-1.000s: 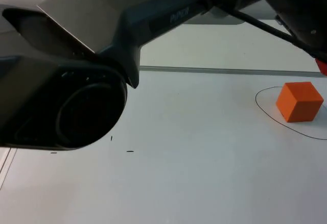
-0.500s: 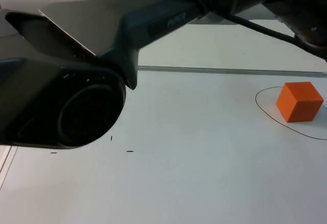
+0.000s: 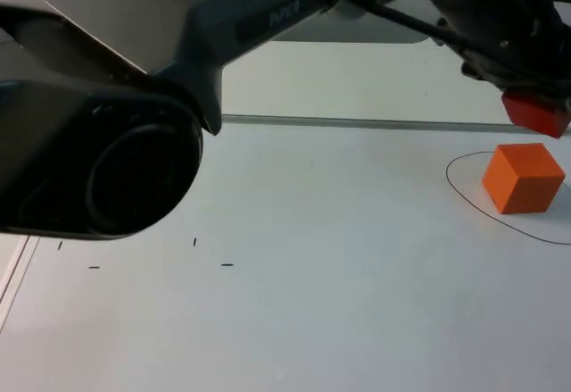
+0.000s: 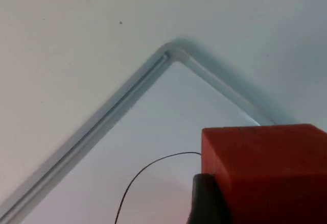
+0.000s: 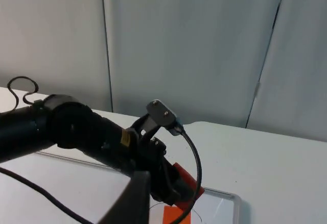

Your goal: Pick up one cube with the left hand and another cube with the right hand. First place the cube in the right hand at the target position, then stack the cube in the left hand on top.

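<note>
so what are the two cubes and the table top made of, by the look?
Orange cube: matte, sharp-edged, probably painted wood or plastic. Red cube, held in the left gripper: same flat look, with faint scuffs. Table top: smooth white, likely laminate, pen-marked.

left gripper (image 5: 171,180) gripping red cube (image 5: 186,181), orange cube (image 5: 175,215) below

Cube (image 3: 524,178) on bench: I see orange.
Held cube (image 4: 265,173): red.
Bench (image 3: 339,303): white.
Outline (image 3: 464,197): thin black.
</note>
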`<state>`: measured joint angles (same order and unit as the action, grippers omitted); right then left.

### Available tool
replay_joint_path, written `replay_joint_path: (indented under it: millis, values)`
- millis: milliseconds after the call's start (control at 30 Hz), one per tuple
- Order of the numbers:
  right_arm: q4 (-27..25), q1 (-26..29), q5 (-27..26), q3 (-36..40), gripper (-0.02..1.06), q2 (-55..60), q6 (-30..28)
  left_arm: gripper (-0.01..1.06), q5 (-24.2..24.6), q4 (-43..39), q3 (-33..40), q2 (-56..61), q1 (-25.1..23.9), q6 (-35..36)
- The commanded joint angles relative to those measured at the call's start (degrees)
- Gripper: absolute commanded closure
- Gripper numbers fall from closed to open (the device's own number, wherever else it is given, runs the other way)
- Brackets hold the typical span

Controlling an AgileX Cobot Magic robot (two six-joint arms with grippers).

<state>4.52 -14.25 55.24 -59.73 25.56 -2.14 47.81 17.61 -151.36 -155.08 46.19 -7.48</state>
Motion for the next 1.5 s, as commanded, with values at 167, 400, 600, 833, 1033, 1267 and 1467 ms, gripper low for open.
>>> replay_joint_path:
  millis: [167,400,600,833,1033,1267,1467]
  values:
    - [0.3,-0.2,-0.2,0.2,0.0,-0.1,-0.5,1.05,3.1,-8.9,-0.5,3.8,0.1,9.4]
    - [-0.1,-0.2,0.1,0.2,0.0,-0.1,-0.9,1.05,6.2,-14.3,-0.1,7.6,0.3,14.0]
    - [0.2,-1.2,0.4,0.2,0.0,-0.1,-0.9,1.05,5.7,-12.0,3.9,11.2,0.8,14.9]
    - [1.2,-4.9,0.2,0.2,0.0,-0.1,-0.9,1.05,4.4,-18.4,14.9,17.5,1.0,13.6]
    - [1.2,-4.9,0.4,0.2,0.0,-0.1,-0.9,1.05,-3.9,-19.1,15.8,18.0,3.8,13.6]
    - [1.5,-4.9,1.4,0.2,0.0,-0.1,-0.9,1.05,-16.3,-19.1,24.5,18.0,6.5,12.0]
    - [1.8,-4.9,1.7,0.2,0.0,-0.1,-0.9,1.05,-32.0,-17.3,35.2,19.3,5.3,12.2]
